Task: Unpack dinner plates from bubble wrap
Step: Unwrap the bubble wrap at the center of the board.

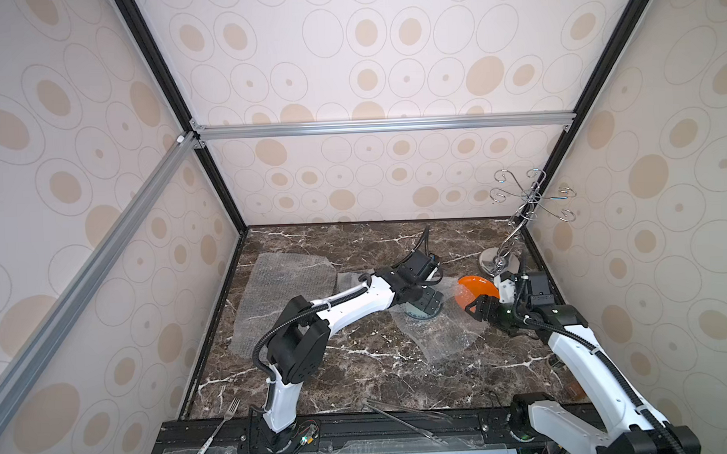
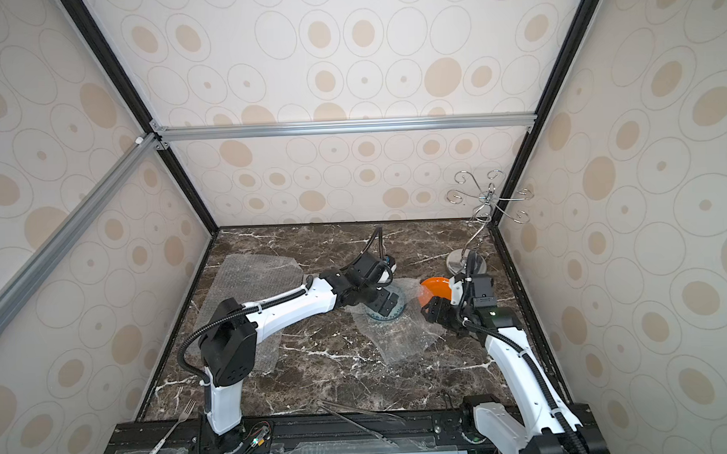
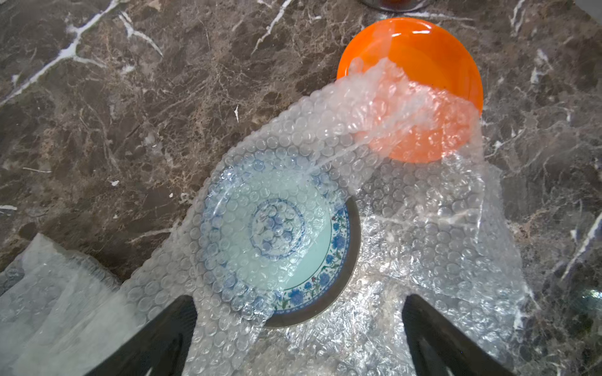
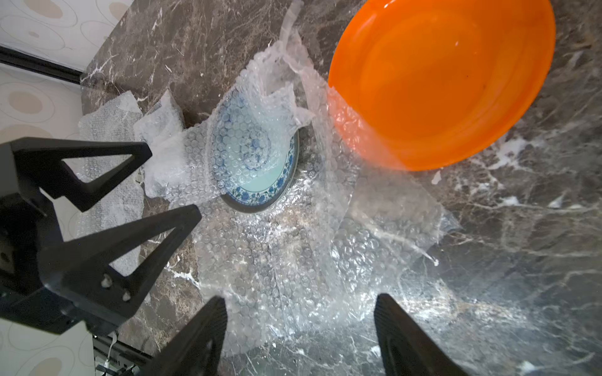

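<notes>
The orange plate [image 1: 478, 291] sits toward 3 o'clock on my marble table [image 1: 358, 373]. Its 9 o'clock side is under a fold of bubble wrap [image 3: 374, 107]. That same sheet runs on over the pale plate [image 3: 312, 260], which lies just at the orange one's 9 o'clock, near the table's middle. Only a crescent of its blue-flowered rim is bare. A dark rim [image 3: 355, 228] shows beneath the pale plate, and I cannot tell what it belongs to. The pale plate rests on a second sheet [image 4: 293, 260] that spreads flat toward 5 o'clock. A third sheet [image 1: 281, 297] lies open at 9 o'clock, apart from the plates.

My left gripper [image 1: 425, 304] hangs directly over the pale plate, jaws spread wide with nothing between them. My right gripper [image 1: 480, 308] is at the orange plate's 6 o'clock edge, jaws apart and empty. It does not touch the plate.

Farther out, the wire stand [image 1: 519, 214] fills the 1 o'clock corner, with its silver base [image 1: 490, 259] near the orange plate's 12 o'clock. A fork [image 1: 225, 420] lies at 7 o'clock by the front rail, and tongs [image 1: 406, 418] lie at 6 o'clock.
</notes>
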Motion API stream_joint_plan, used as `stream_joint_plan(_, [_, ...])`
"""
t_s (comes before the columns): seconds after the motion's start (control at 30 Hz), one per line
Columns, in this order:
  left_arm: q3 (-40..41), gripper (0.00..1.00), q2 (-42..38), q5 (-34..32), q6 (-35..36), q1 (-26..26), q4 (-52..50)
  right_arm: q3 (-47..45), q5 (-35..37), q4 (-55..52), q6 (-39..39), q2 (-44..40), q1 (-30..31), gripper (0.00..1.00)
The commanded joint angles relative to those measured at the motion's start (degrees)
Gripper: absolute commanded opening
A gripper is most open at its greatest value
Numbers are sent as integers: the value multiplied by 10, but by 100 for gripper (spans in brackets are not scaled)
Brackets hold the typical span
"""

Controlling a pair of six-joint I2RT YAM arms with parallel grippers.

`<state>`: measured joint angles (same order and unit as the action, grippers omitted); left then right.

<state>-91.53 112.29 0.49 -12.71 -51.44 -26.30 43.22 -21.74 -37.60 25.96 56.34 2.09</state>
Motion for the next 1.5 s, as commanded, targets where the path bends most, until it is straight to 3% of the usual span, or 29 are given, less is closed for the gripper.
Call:
stream_joint_plan(0.0, [-20,100,12,-11,23,-9,12,-8,-18,-22,-27,-8,-12,75])
stream_joint_plan(0.67, [-42,100,52,-14,59,-17,27,60,-49,-15,-119,119,-26,70])
stream_joint_plan(0.87, [-72,100,77,7,68,-23,22,80,-39,-14,-133,142,-61,72])
stream_joint_plan(1.07, [-116,99,116,-12,81,-35,12,126,-41,-40,-171,206,-87,72])
stream_joint_plan(1.27, [-123,100,132,-50,71,-40,36,114,-54,-5,-169,239,-86,64])
stream_joint_plan(1.47, [-128,99,142,-41,72,-48,52,91,-47,25,-165,251,-87,68])
